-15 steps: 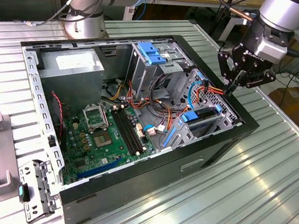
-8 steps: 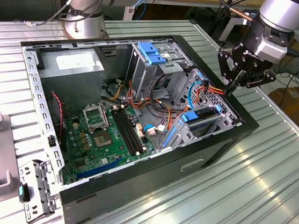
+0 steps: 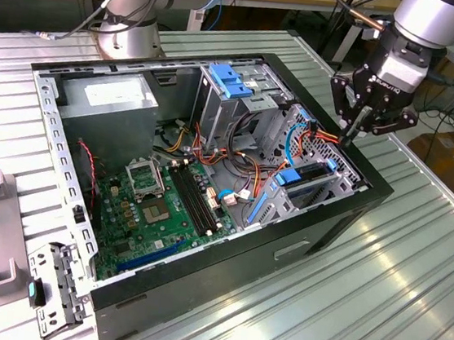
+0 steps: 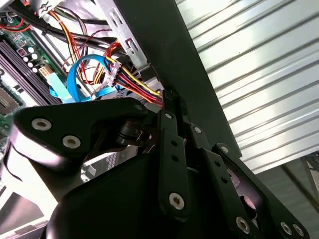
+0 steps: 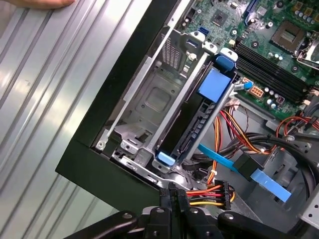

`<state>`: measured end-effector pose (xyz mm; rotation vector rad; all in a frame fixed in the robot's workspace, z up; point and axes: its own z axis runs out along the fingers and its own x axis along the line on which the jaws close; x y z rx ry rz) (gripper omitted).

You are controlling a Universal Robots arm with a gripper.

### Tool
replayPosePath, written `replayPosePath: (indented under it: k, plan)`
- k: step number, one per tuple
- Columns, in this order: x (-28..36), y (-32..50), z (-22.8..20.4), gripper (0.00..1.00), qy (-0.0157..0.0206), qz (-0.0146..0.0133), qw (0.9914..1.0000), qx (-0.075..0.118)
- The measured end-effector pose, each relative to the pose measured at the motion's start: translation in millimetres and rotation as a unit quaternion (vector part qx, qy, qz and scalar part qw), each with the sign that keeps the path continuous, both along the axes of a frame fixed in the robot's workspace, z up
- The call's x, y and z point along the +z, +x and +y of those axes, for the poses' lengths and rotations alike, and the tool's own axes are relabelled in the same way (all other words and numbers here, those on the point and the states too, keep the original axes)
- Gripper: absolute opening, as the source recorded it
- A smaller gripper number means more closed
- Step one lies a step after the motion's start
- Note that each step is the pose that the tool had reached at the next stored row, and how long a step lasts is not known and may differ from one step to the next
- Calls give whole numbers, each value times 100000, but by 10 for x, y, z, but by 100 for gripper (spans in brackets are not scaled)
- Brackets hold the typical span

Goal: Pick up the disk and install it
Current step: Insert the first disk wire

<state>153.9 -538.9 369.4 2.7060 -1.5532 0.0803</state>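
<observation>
Hovering clenched on a power cable at the case [image 3: 371,204] edge, the hand [image 3: 352,133] has the disk [image 5: 199,122] just below it, seated in its bay; rigid, dense, probably shock-sensitive, best held by its blue rails [image 5: 217,81].

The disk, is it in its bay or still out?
In: the disk sits edge-up in the metal bay, blue rails showing, with the nearly shut gripper above holding a power cable.

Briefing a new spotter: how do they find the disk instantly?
Find the open black computer case on the ribbed table. In its corner nearest the gripper sits a metal drive bay; the disk stands edgewise there, a dark slab with blue clips at both ends, unlike the empty slot alongside.
</observation>
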Motion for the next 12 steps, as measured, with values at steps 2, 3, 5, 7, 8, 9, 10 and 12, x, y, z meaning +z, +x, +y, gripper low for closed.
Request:
replayPosePath:
  k: [2, 3, 5, 7, 8, 9, 10, 12]
  plan:
    - [-1, -28, -1, 16, 7, -1, 100000, -301]
    - [-1, -37, -2, 16, 4, 0, 99999, -383]
    - [-1, -52, -2, 16, 9, 2, 99998, -695]
    - [-2, -53, -2, 16, 8, 0, 99987, -1583]
    - [-1, -54, -2, 16, 4, 1, 99973, -2305]
    - [-2, -54, -2, 16, 6, 1, 99929, -3758]
    - [-2, -54, -2, 16, 7, 0, 99898, -4520]
    - [-2, -54, -2, 16, 4, 0, 99825, -5912]
